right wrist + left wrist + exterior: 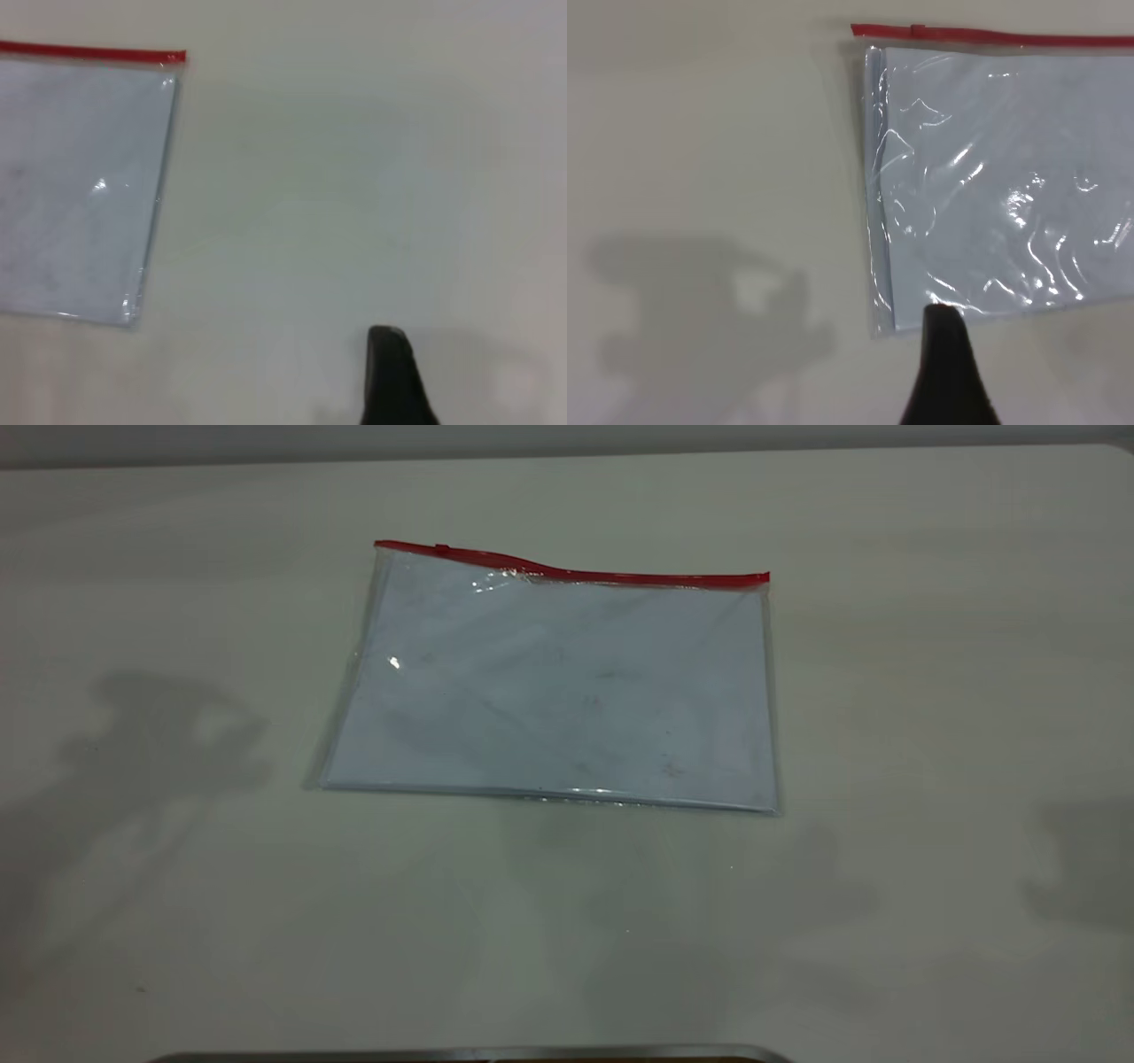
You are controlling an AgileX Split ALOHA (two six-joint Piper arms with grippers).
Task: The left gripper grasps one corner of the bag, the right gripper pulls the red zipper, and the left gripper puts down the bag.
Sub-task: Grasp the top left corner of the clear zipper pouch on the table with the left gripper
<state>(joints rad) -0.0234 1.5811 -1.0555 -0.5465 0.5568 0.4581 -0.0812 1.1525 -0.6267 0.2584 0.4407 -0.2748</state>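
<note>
The bag (558, 691) lies flat on the white table (930, 691), its red zipper (576, 571) along the far long edge. The small red slider tab (440, 547) sits near the zipper's left end. No gripper shows in the exterior view, only arm shadows at both sides. In the left wrist view my left gripper (950, 376) hovers above the table just off the bag's (992, 195) near left corner, away from the zipper (992, 36). In the right wrist view my right gripper (394, 381) is over bare table, well off the bag's (80, 177) right edge.
A grey metal rim (469, 1054) runs along the table's near edge. The table's far edge (567, 452) meets a grey wall. Bare tabletop surrounds the bag on all sides.
</note>
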